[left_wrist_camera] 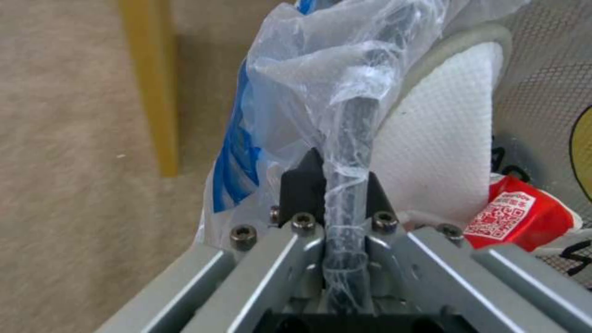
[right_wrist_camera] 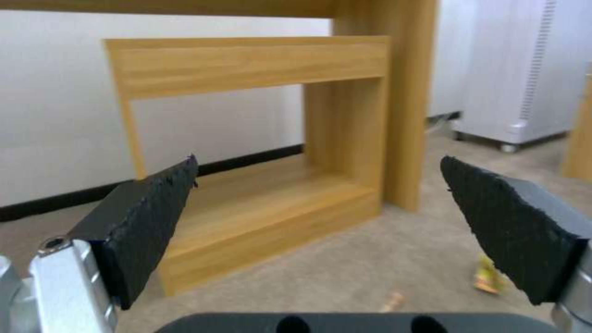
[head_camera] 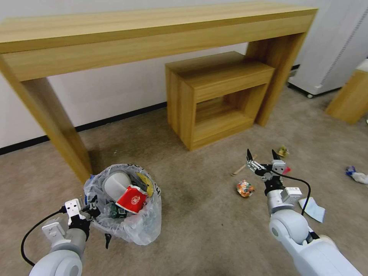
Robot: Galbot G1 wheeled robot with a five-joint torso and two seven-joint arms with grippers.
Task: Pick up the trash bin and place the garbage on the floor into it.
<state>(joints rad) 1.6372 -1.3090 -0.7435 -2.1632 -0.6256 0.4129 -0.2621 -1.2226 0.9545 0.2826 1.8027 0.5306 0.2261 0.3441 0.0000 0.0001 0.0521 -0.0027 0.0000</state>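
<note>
The trash bin [head_camera: 132, 226], lined with a crinkled clear bag, is held up at the left above the beige floor [head_camera: 207, 218]. It holds a white slipper [head_camera: 115, 184] and a red paper cup [head_camera: 131, 199]. My left gripper [head_camera: 91, 210] is shut on its near rim; the left wrist view shows the rim [left_wrist_camera: 360, 115] under plastic between the fingers, beside the slipper [left_wrist_camera: 444, 134] and cup [left_wrist_camera: 518, 219]. My right gripper [head_camera: 262, 158] hangs open and empty above the floor. Garbage lies around it: an orange snack packet [head_camera: 245, 188], a wooden stick [head_camera: 239, 169], a red wrapper [head_camera: 287, 170], a pale-blue sheet [head_camera: 312, 209].
A long wooden table [head_camera: 153, 34] spans the back; its left leg [head_camera: 53, 126] stands close behind the bin. A low wooden shelf [head_camera: 218, 96] sits under it. At the right are a white wheeled cabinet [head_camera: 333, 50], a yellow scrap [head_camera: 283, 151] and a white-blue wad [head_camera: 356, 175].
</note>
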